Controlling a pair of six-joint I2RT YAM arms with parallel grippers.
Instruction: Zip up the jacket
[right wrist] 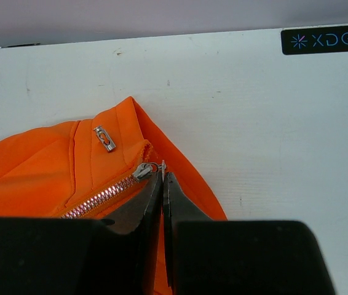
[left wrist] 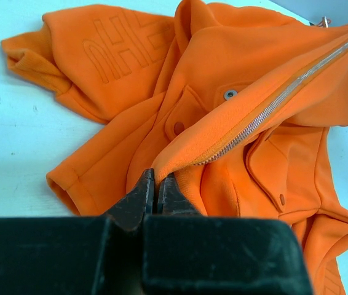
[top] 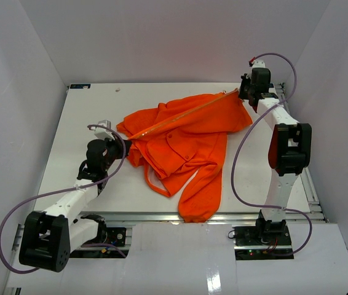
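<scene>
A white table (top: 162, 98) carries a crumpled orange jacket (top: 186, 141), which lies directly on its surface, one sleeve reaching toward the table's near edge. Beyond the jacket and to its left, well apart, a small black label (top: 79, 86) sits at the far edge.

Bright orange jacket (top: 189, 144) with silver zipper (left wrist: 266, 112) — plain white table (top: 88, 123)

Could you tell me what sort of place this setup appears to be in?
Probably a robotics lab test cell: plain white walls box in a white table holding one orange jacket, and two arms are bolted to a metal rail at its near edge.
</scene>
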